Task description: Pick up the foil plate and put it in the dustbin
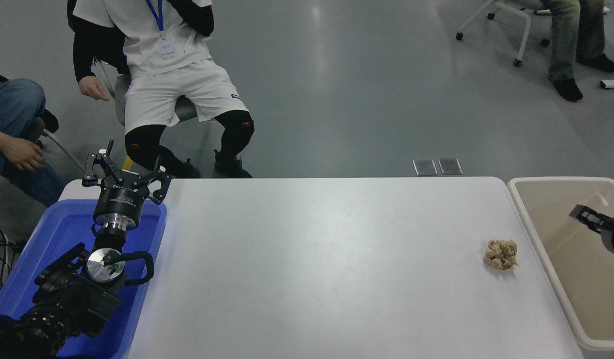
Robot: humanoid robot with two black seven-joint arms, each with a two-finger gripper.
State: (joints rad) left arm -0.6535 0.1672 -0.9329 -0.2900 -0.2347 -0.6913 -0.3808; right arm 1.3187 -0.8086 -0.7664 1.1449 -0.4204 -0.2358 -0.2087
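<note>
The foil plate is not in view on the table or in what shows of the bins. The dustbin, a large beige bin with a thick pale rim, stands against the table's right end, and what shows of its inside looks bare. My right gripper comes in from the right edge and hovers over the dustbin's inside; only its tip shows, with nothing visible in it. My left gripper is parked open over the blue bin at the lower left, pointing away from me.
A small crumpled tan paper wad lies on the white table near the dustbin. A blue plastic bin stands at the table's left end. People sit beyond the far edge at top left and top right.
</note>
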